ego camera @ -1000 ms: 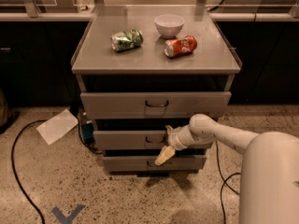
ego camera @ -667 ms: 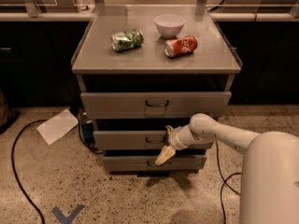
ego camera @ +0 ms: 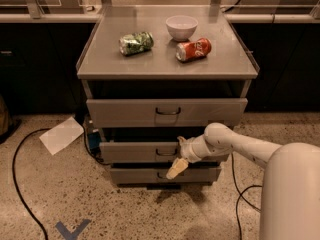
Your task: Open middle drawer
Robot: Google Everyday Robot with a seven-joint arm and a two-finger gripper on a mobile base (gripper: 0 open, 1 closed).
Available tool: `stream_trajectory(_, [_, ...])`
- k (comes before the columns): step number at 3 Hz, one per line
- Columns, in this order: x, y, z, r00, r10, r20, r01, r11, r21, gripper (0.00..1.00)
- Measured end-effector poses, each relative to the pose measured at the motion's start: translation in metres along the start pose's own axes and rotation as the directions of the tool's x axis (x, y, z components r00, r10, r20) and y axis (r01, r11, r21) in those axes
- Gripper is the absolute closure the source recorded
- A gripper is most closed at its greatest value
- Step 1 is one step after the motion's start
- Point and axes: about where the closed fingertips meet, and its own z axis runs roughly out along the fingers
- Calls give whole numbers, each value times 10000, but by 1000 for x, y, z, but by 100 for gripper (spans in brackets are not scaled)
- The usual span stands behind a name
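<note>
Checking in from the remote station: the middle drawer sits right under the top drawer, with a dark gap showing above its front panel. My claw is up against that panel, just at 3 o'clock of the little wire handle, with the arm coming in from 3 o'clock. The claw is wide open and hasn't got the handle. On the table: a white bowl, and a red can at its 5 o'clock.
</note>
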Motion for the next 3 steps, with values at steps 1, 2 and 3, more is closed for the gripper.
stream_trajectory(1, [0, 5, 0, 9999, 91, 127, -89, 9998, -194, 0])
stream_trajectory(2, [-3, 9, -3, 9997, 150, 190, -145, 9996, -245, 0])
stream_trajectory(3, [-6, 54, -18, 9925, 903, 826, -875, 9955, -368, 0])
